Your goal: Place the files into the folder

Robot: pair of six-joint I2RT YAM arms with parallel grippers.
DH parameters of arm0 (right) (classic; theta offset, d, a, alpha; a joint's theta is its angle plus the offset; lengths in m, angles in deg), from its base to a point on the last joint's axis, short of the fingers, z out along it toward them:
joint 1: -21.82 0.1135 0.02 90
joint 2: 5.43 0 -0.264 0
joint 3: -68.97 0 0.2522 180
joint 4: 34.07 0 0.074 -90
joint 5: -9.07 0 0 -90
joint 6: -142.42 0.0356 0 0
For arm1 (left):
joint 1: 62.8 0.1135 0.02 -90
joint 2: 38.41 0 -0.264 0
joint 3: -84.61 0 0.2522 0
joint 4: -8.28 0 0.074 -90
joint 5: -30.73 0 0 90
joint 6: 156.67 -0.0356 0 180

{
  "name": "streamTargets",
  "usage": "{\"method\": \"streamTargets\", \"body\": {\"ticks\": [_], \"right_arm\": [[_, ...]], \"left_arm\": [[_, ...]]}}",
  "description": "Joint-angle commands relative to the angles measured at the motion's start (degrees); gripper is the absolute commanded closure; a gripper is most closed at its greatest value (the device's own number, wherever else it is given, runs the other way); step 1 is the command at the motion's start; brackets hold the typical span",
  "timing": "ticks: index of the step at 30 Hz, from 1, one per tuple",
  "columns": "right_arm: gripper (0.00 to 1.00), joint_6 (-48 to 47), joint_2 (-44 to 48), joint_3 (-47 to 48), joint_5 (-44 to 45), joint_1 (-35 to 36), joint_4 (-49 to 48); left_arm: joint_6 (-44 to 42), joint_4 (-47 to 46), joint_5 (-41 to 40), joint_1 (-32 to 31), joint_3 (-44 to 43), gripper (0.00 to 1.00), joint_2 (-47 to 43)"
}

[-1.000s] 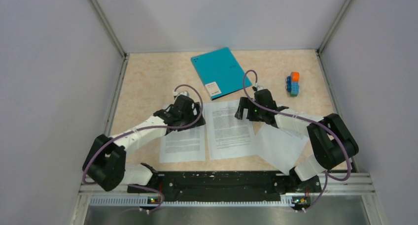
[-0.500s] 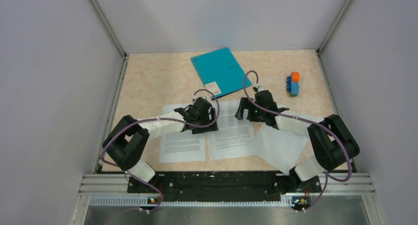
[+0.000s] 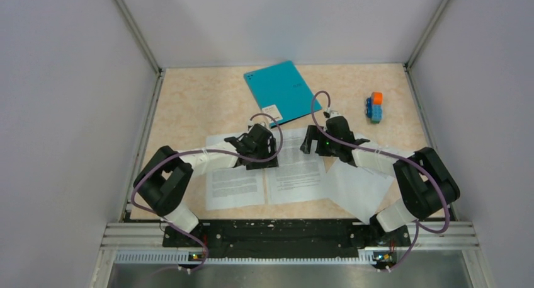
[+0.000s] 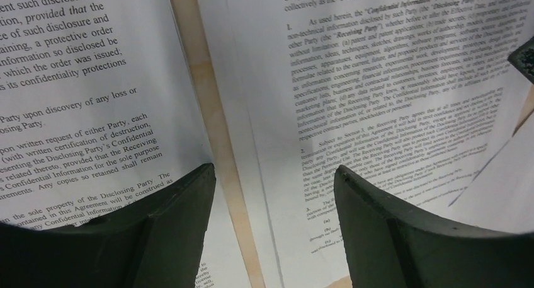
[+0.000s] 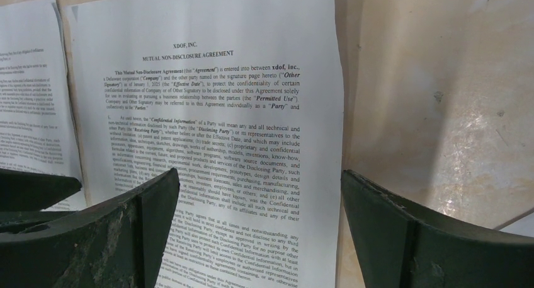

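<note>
Straddling files (image 4: 378,80): left pincer (image 4: 274,171), apparently empty

From above, the left arm (image 3: 204,157) is covering the middle of the left sheet (image 3: 234,188) and the far-left corner of the middle sheet (image 3: 297,173). The right arm (image 3: 378,157) is hiding the far part of the right sheet (image 3: 356,192), and the print on the other two is showing too small to read, as is the label (image 3: 272,111) on the folder (image 3: 280,86). In the wrist views, the fingers (image 4: 157,231) of the left gripper (image 4: 274,171) are blocking the lower lines of two pages, the fingers (image 5: 113,237) of the right gripper (image 5: 259,174) are masking the middle sheet's bottom, and every sheet is running off a picture edge.
</note>
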Motion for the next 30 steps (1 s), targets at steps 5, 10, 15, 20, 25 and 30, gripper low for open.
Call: {"method": "streamTargets", "body": {"ticks": [5, 10, 15, 20, 25, 30], "right_arm": [[0.01, 1.2, -0.7, -2.8, -1.0, 0.6, 4.0], [0.01, 1.3, 0.1, -3.2, -0.7, 0.6, 4.8], [0.01, 1.2, 0.7, -3.2, -0.4, 0.6, 5.3], [0.01, 1.2, 0.7, -2.9, -0.5, 0.6, 5.7], [0.01, 0.7, 0.6, -2.7, -0.2, 0.6, 6.4], [0.01, 0.3, 0.8, -2.9, -0.4, 0.7, 6.9]], "left_arm": [[-6.2, 6.1, -3.6, 5.7, 3.8, 0.24, -3.3], [-11.0, 9.4, -3.8, 8.0, 1.7, 0.24, -5.2], [-13.1, 12.8, -0.3, 6.1, -3.9, 0.23, -7.1], [-9.6, 11.7, 3.7, 4.1, -6.9, 0.16, -7.3], [-4.9, 7.1, 5.2, 3.9, -5.8, 0.13, -3.8], [-3.6, 2.2, 6.9, 3.8, -4.9, 0.08, 0.2]]}}
